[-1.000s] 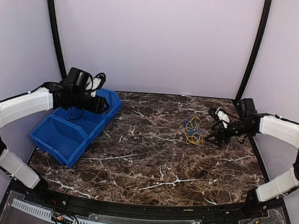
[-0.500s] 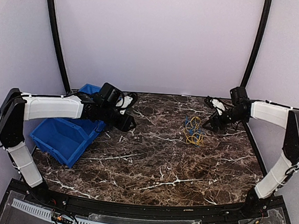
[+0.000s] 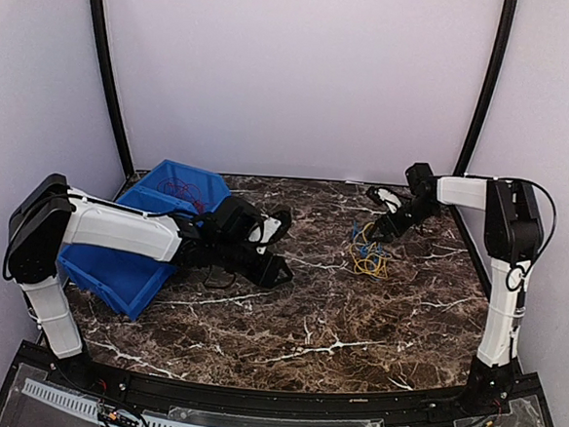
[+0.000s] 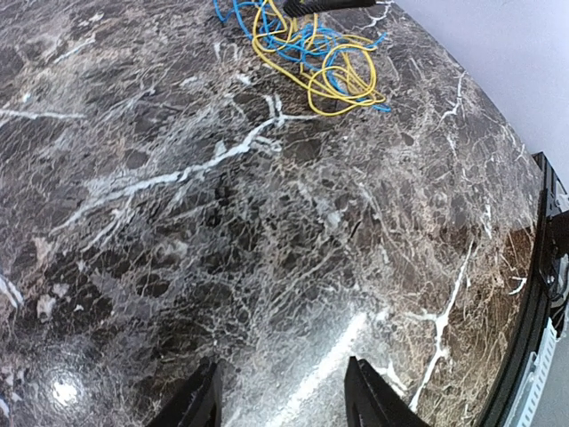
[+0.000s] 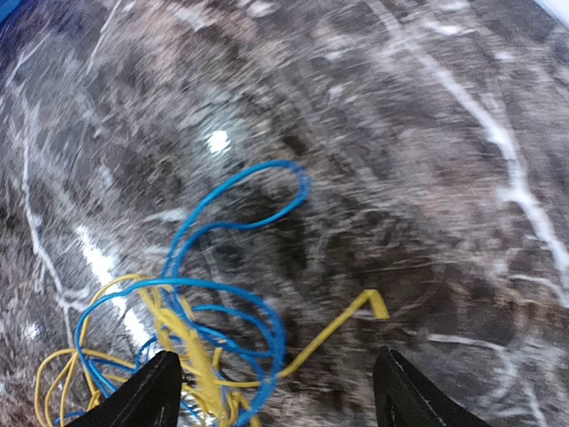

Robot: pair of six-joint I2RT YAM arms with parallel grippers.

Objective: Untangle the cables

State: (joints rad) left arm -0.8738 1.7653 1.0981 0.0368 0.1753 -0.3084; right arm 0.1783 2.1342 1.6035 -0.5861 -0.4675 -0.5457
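Note:
A tangle of blue and yellow cables lies on the marble table, right of centre. In the left wrist view the tangle sits far ahead at the top edge. My left gripper hovers low over bare marble left of the tangle, open and holding nothing. My right gripper is at the tangle's far right edge, open. A blue loop and a bent yellow cable end lie just ahead of and between its fingers, ungripped. A thin red cable lies in the blue bin.
The blue bin stands at the table's left edge, behind my left forearm. Black frame posts rise at both back corners. The table's right edge shows in the left wrist view.
My left arm has swung from above the blue bin out over the table's middle, toward the tangle. My right gripper has moved left and back, up to the tangle's edge.

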